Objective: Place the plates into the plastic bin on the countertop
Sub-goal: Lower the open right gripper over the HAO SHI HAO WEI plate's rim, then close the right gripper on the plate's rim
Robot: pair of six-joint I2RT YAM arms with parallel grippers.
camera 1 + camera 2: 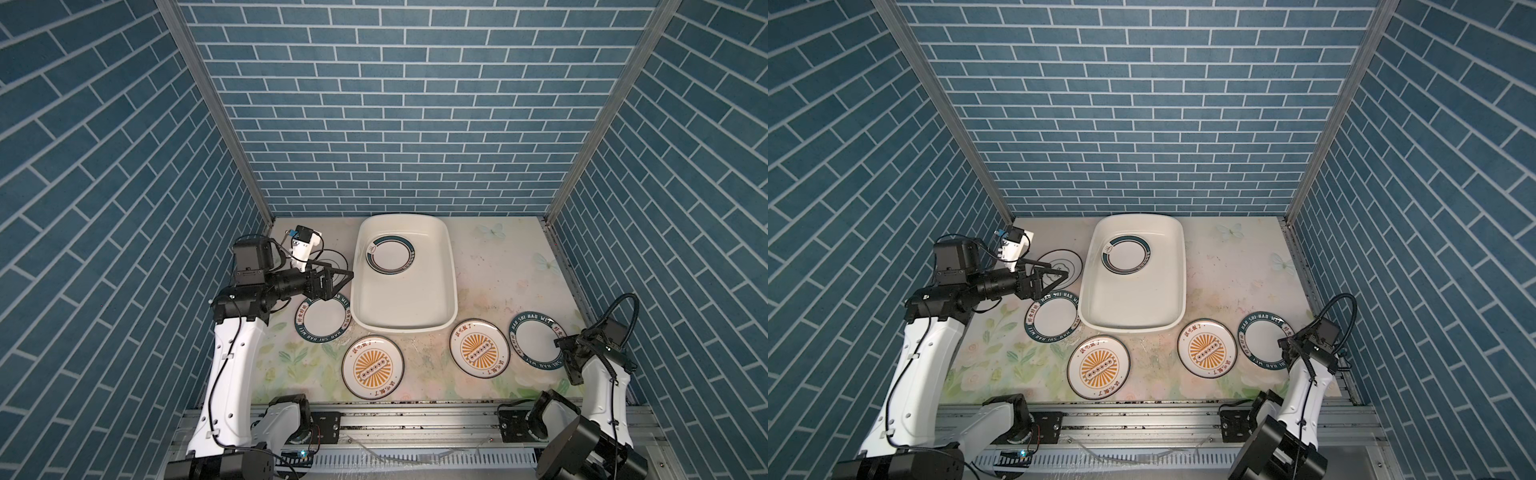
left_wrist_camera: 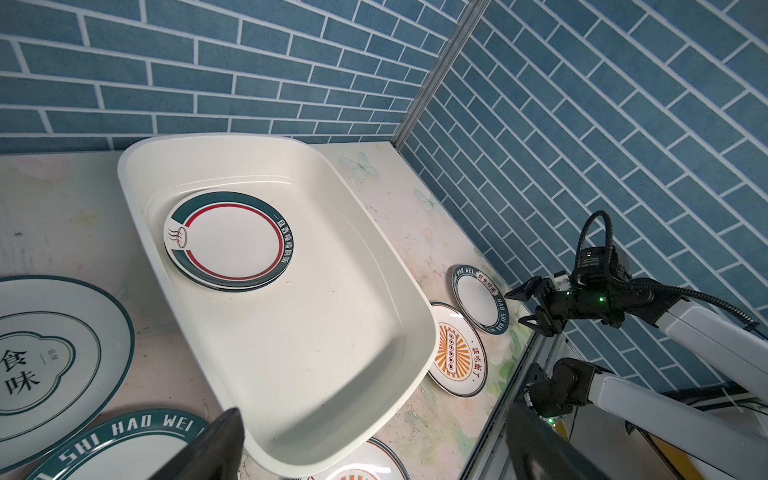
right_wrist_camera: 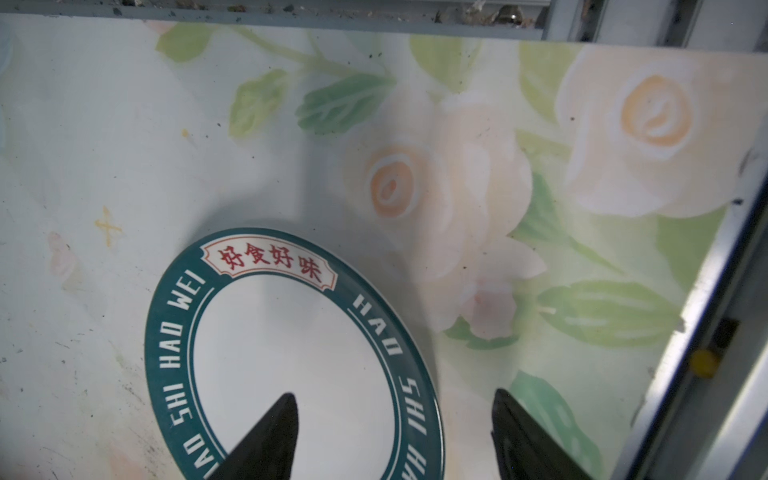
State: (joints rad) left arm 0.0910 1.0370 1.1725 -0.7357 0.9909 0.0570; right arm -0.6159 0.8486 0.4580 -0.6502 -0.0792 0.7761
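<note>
Plainly, the right gripper (image 3: 395, 397) is set to take a rim. Its jaws stand part open and empty, one finger over the white well of the green plate (image 3: 291, 332) and the other outside the lettered rim, over the countertop (image 3: 124, 166). Whether either tip touches, I cannot tell.

To do this well, I judge the outer finger must get under the rim's lip (a flat plate on a flat top gives little to bite). So come down with a slight tilt, close squarely across the rim, and test the hold before lifting.

That plate lies at the right edge, its rim meeting the sunburst plate (image 1: 479, 348) beside it. Lift straight up first, lest the neighbour be dragged.

Then carry it high over the rolled rim of the bin (image 1: 454, 286), which sits at the back centre with a small stack (image 1: 390, 254) in its far half. The near half is bare and looks the easier landing. Lower the plate flat and let go close to the floor.

The left gripper (image 1: 338, 286) hangs wide open and empty beside the bin's left wall, near a second green plate (image 1: 322, 316), with a black-ringed plate (image 1: 1061, 264) behind it. Keep the two arms from meeting over the bin. Another sunburst plate (image 1: 372, 368) lies in front.
</note>
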